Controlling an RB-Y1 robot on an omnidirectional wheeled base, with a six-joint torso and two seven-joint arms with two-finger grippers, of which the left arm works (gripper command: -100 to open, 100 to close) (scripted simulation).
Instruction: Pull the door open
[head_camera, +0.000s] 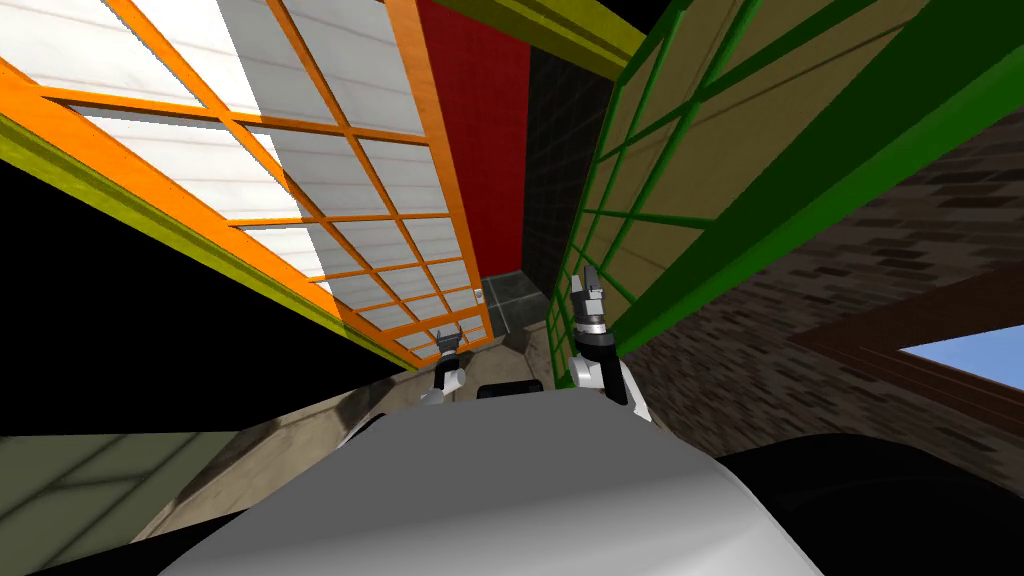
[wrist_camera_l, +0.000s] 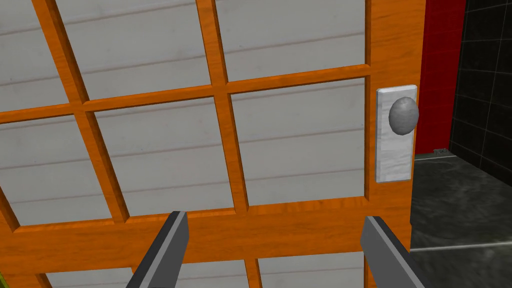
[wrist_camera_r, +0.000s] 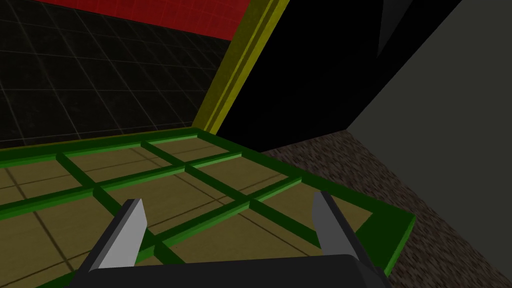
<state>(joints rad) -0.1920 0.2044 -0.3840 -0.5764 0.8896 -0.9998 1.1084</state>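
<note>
An orange lattice door (wrist_camera_l: 295, 235) with white panes fills the left wrist view and runs along the left of the head view (head_camera: 420, 150). A round grey knob (wrist_camera_l: 403, 115) sits on a pale plate (wrist_camera_l: 394, 160) near the door's free edge, and shows small in the head view (head_camera: 479, 296). My left gripper (wrist_camera_l: 275, 250) (head_camera: 447, 340) is open and faces the door's lower rail. It holds nothing, and the knob lies beyond and just outside one finger (wrist_camera_l: 380, 245). My right gripper (wrist_camera_r: 227, 232) (head_camera: 590, 285) is open and empty over a green lattice door (wrist_camera_r: 150, 175).
The green door (head_camera: 700, 170) with tan panes stands close on my right, beside a brick wall (head_camera: 800, 330). Past the orange door's edge are a red wall (wrist_camera_l: 442, 75), dark tiles (wrist_camera_l: 487, 100) and a dark floor (wrist_camera_l: 460, 200). A black area (head_camera: 120, 300) lies at left.
</note>
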